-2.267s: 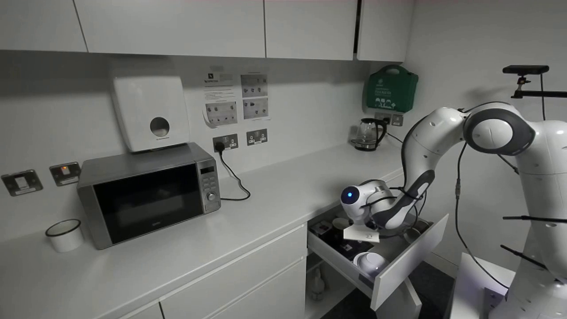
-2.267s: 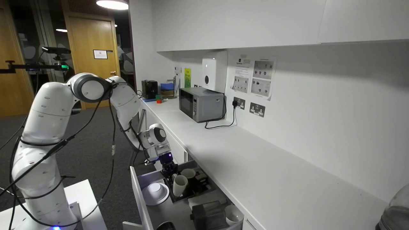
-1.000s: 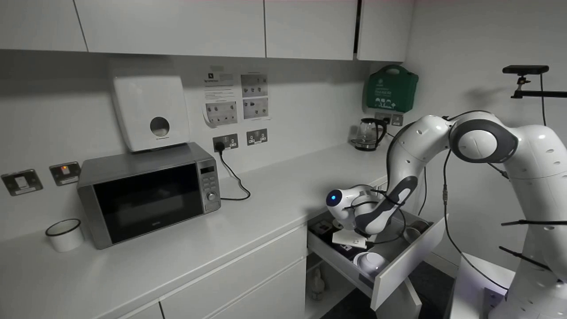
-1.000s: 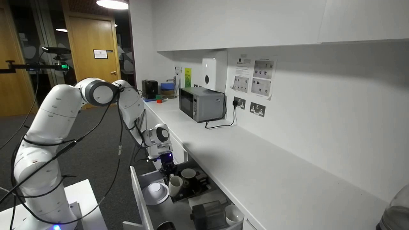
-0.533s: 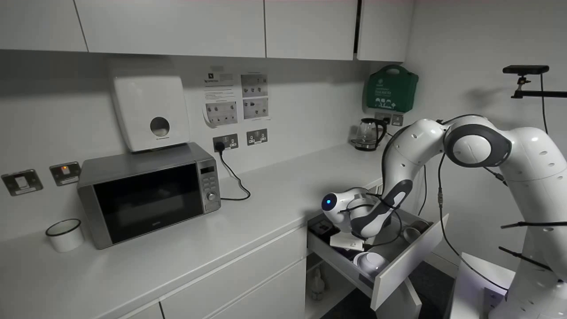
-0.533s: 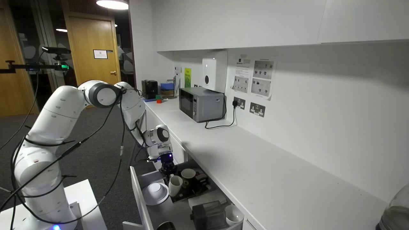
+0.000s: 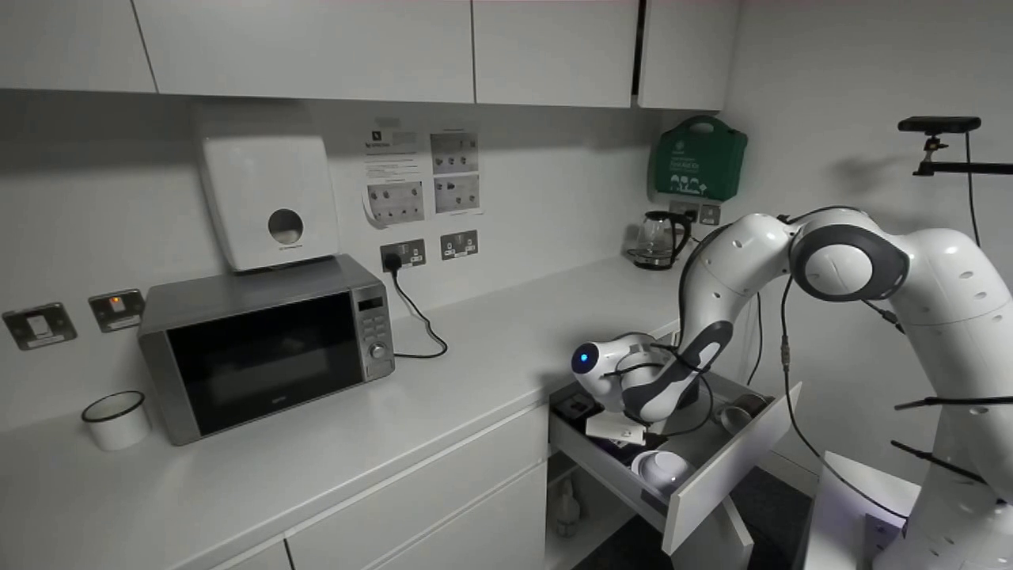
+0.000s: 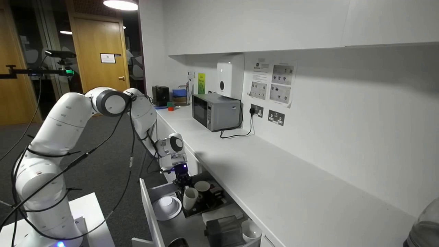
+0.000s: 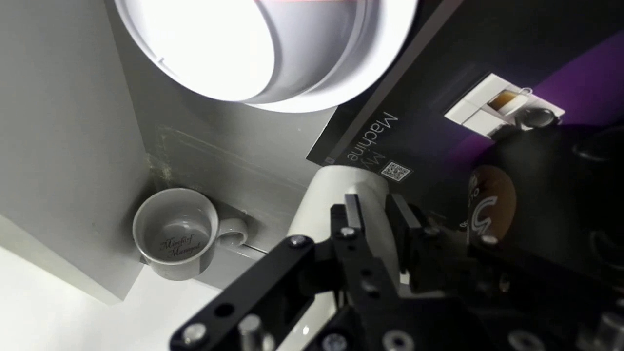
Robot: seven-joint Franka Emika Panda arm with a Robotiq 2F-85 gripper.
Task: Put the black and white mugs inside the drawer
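Observation:
The drawer (image 7: pixel 732 475) stands pulled out, with the arm reaching into it. My gripper (image 9: pixel 375 197) is shut on the handle of the white mug (image 9: pixel 317 214), one finger on each side of it. In an exterior view the white mug (image 8: pixel 189 200) is tilted inside the drawer, below the gripper (image 8: pixel 184 187). Whether its base touches anything is hidden. Just beside it, toward the counter, sits the black mug (image 8: pixel 202 195), its pale inside facing up. A dark rounded shape with a brown logo (image 9: pixel 492 204) lies right of the fingers in the wrist view.
In the drawer are a white bowl-like cup (image 8: pixel 167 203), a grey mug (image 9: pixel 175 229) in a corner, a dark clear container (image 8: pixel 224 230), a white cup (image 8: pixel 250 230) and a black printed box (image 9: pixel 414 97). A black-rimmed white cup (image 7: pixel 117 423) and the microwave (image 7: pixel 269 348) stand on the counter.
The arm has come lower and shifted sideways within the drawer, and the white mug has moved slightly along with the gripper. Over the last half second there is only a small shift.

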